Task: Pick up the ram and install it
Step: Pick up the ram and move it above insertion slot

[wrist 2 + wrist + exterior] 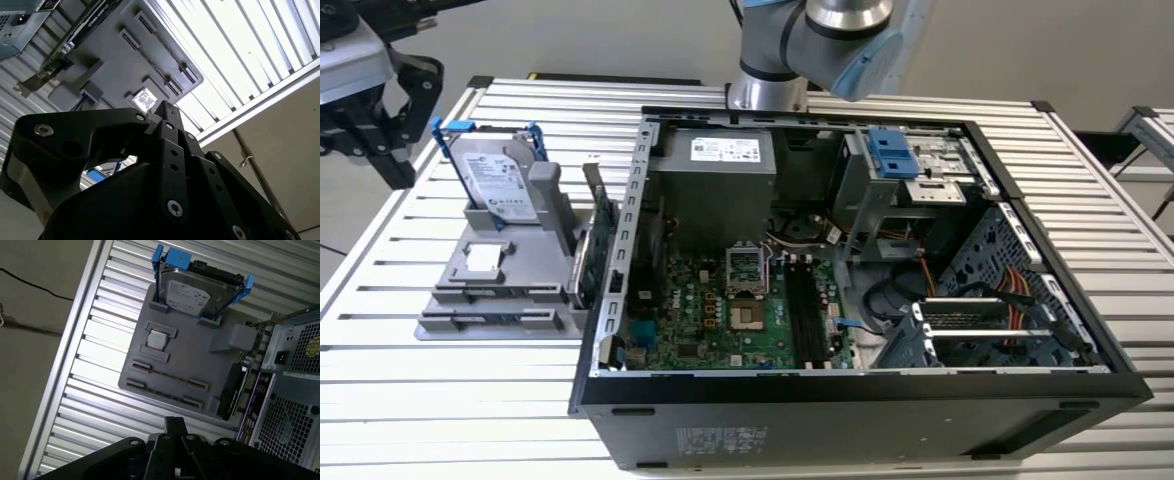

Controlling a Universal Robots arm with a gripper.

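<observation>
silver metal slats make up the worktop [400, 400], long and ridged, with gaps between them. a black metal case [854, 420] lies on its side with its cover off. i think that is so the green board [707, 320] inside faces up and can be reached from above. the board has long black slots [807, 315], and nothing stands in them.

beside the case sits a flat grey plastic tray [200, 355]. it seems to have a fitted spot for each part, so nothing slides about. the ram [167, 376] is in the tray. it looks like a thin dark stick standing on its narrow edge, held at both ends by small grey blocks, so its top edge is free to grab. near it lie a small square shiny chip [156, 340] and a silver hard drive [192, 290] with blue rails, propped up at a slant. a card [232, 390] stands on edge next to the case.

the black gripper [376, 150] hangs up high past the hard drive end of the tray, well apart from the ram. it is pressed together. the ram is not yet picked up.
</observation>
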